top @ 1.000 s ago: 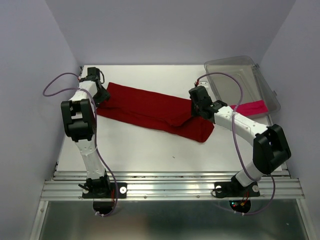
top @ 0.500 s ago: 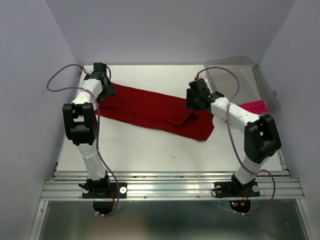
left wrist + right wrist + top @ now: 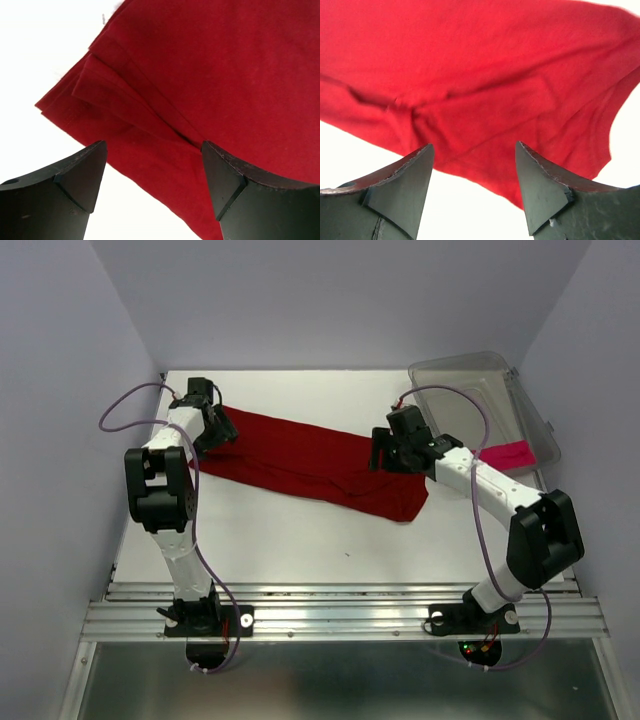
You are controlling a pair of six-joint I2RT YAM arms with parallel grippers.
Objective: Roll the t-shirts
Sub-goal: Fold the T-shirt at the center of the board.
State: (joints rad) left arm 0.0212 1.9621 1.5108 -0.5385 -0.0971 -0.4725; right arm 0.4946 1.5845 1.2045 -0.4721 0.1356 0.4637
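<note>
The crimson t-shirt [image 3: 300,458] is laid flat as a long band across the desk [image 3: 280,540], slanting from upper left to lower right of the overhead frame. The left pincer [image 3: 152,150] is held spread above the band's layered left end, with nothing between its jaws. The right pincer [image 3: 474,150] is likewise spread over the creased right end, no cloth being pinched. The pink t-shirt [image 3: 508,452] is seen at the right, apparently inside the clear bin [image 3: 470,380].
</note>
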